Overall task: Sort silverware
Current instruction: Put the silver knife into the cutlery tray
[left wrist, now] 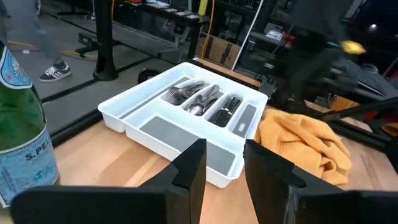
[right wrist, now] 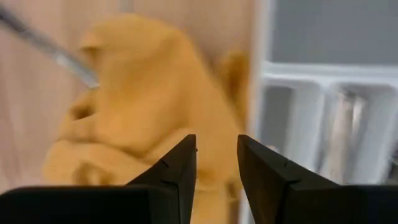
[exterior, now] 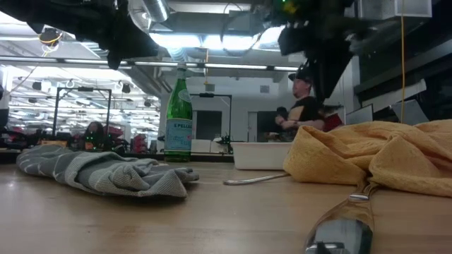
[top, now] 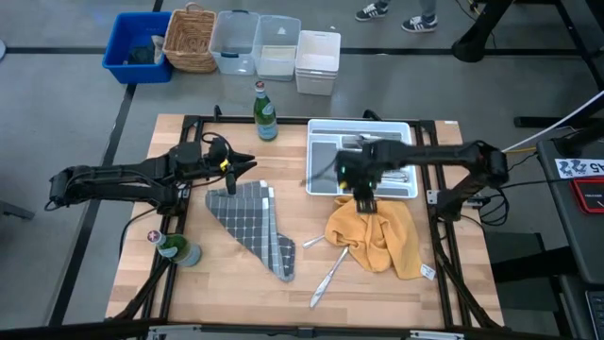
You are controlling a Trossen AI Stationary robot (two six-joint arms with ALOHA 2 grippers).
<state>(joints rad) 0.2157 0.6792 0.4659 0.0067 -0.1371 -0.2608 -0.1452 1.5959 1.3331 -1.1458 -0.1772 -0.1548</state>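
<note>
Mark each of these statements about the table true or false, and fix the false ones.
1. The white compartmented plastic tray already holds silverware. True: forks and spoons lie in its narrow slots.
2. The right gripper is clamped on a spoon. False: its fingers stand apart with nothing between them, above the crumpled yellow cloth.
3. Two pieces of loose silverware lie on the wooden table at the yellow cloth's edge. True.
4. The grey checked cloth lies inside the tray. False: it lies on the table, below the left gripper.
5. Only one green glass bottle is present. False: one green bottle stands beside the tray, another bottle near the table's left edge.
</note>
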